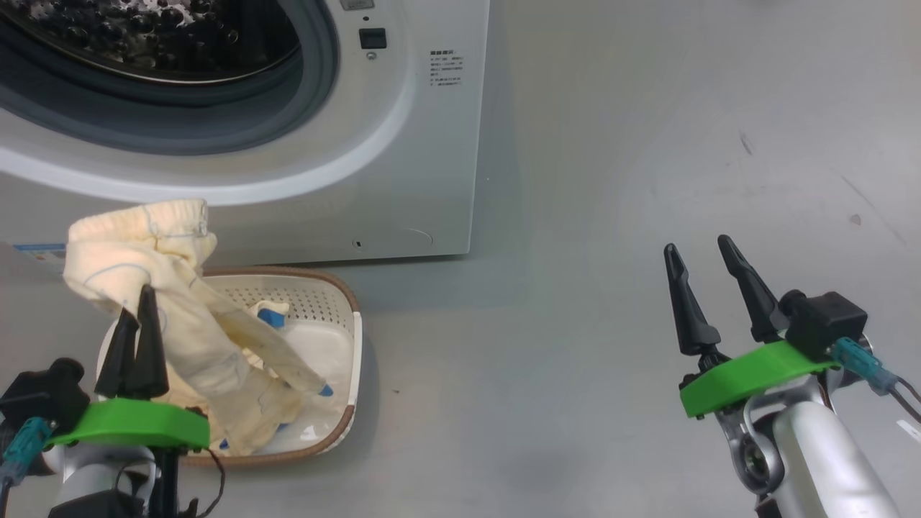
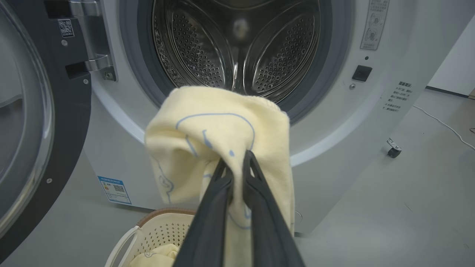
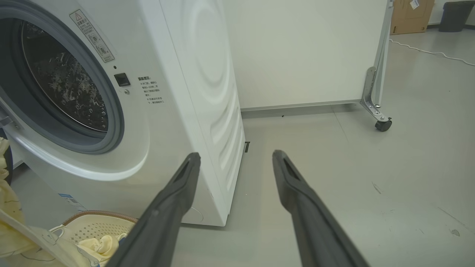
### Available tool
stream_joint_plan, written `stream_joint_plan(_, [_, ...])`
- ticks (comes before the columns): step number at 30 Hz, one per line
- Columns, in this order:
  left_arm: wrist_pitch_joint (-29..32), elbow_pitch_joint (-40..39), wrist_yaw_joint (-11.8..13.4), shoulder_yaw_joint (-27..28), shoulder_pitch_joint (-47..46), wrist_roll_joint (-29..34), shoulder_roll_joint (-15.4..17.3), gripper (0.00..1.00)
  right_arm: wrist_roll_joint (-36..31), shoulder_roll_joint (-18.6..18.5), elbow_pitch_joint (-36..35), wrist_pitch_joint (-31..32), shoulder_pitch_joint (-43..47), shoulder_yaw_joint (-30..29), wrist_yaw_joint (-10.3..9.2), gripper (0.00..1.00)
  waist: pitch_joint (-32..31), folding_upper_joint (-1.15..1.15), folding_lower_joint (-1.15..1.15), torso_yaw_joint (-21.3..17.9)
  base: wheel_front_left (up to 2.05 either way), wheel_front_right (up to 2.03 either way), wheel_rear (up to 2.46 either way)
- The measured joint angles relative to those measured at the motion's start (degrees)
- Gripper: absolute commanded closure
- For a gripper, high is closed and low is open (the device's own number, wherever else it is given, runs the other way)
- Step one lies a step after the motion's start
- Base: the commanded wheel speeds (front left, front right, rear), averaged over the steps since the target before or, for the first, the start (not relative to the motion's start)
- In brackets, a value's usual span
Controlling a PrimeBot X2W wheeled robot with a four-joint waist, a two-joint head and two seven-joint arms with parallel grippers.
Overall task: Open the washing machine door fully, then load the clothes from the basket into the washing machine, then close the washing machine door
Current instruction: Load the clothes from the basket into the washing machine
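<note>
Grey floor (image 1: pixel 575 374) below. Your left claw (image 1: pixel 140 302), clamped shut on the soft pale-yellow blue-lined clothes (image 1: pixel 144 244) above the cream perforated plastic basket (image 1: pixel 338 302), faces the steel drum (image 2: pixel 241 48) of the white box-shaped washing machine (image 2: pixel 334 122) — straight ahead, slightly up. The right claw (image 1: pixel 696 244) hangs open, empty, farther off.

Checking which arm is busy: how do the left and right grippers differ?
The left gripper has jaws shut on the pale yellow, blue-lined clothes; the right gripper has jaws open and empty. The left gripper is above the cream-white perforated plastic basket, facing the big white washing machine; the right gripper is over grey floor to the machine's side. Both have long dark jaws on green mounts.
</note>
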Motion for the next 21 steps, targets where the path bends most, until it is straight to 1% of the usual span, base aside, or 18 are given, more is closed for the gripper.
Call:
stream_joint_plan(5, [0.00, -0.74, -0.02, 0.40, -0.75, -0.07, -0.40, 1.00, 0.07, 0.00, -0.41, 0.00, -0.08, -0.15, 0.00, 0.00, 1.67, 0.00, 0.00, -0.01, 0.00, 0.00, 0.00])
stream_joint_plan(7, [0.00, -1.03, -0.02, 0.21, -2.92, -0.10, -0.03, 1.00, 0.07, 0.00, -0.94, 0.00, -0.27, -0.16, 0.00, 0.00, 3.22, 0.00, 0.00, -0.08, 0.00, 0.00, 0.00])
stream_joint_plan(9, [-0.01, -1.57, -0.03, -0.30, -5.03, -1.77, 0.46, 1.00, 0.07, 0.00, -1.16, 0.00, -0.53, -0.15, 0.00, 0.00, 4.49, 0.00, 0.00, -0.17, 0.00, 0.00, 0.00])
stream_joint_plan(10, [-0.02, -1.71, -0.03, -0.37, -6.30, -3.98, 0.51, 1.00, 0.07, 0.00, -1.19, 0.00, -0.71, -0.09, 0.00, 0.00, 5.18, 0.00, 0.00, -0.23, 0.00, 0.00, 0.00])
stream_joint_plan(12, [-0.16, -1.66, -0.05, -1.46, -8.72, -4.98, 2.11, 1.00, 0.07, 0.00, -1.22, 0.00, -1.39, 0.26, 0.00, 0.00, 6.62, 0.00, 0.01, -0.42, 0.00, 0.00, 0.00])
stream_joint_plan(16, [-0.16, -1.57, -0.41, -1.66, -13.62, -5.73, 5.93, 1.00, 0.07, 0.00, -1.90, 0.00, -3.38, 0.84, 0.00, 0.00, 9.82, 0.00, 0.01, -1.16, 0.00, 0.00, 0.00])
stream_joint_plan(20, [-0.18, -0.19, -0.43, -2.18, -19.32, -7.19, 8.80, 1.00, 0.42, 0.00, -2.29, 0.00, -4.75, 0.82, 0.00, 0.00, 12.91, 0.00, 0.01, -2.29, 0.00, 0.00, 0.00])
stream_joint_plan(21, [-0.18, -0.19, -0.43, -2.18, -19.32, -7.19, 8.80, 1.00, 0.42, 0.00, -2.29, 0.00, -4.75, 0.82, 0.00, 0.00, 12.91, 0.00, 0.01, -2.29, 0.00, 0.00, 0.00])
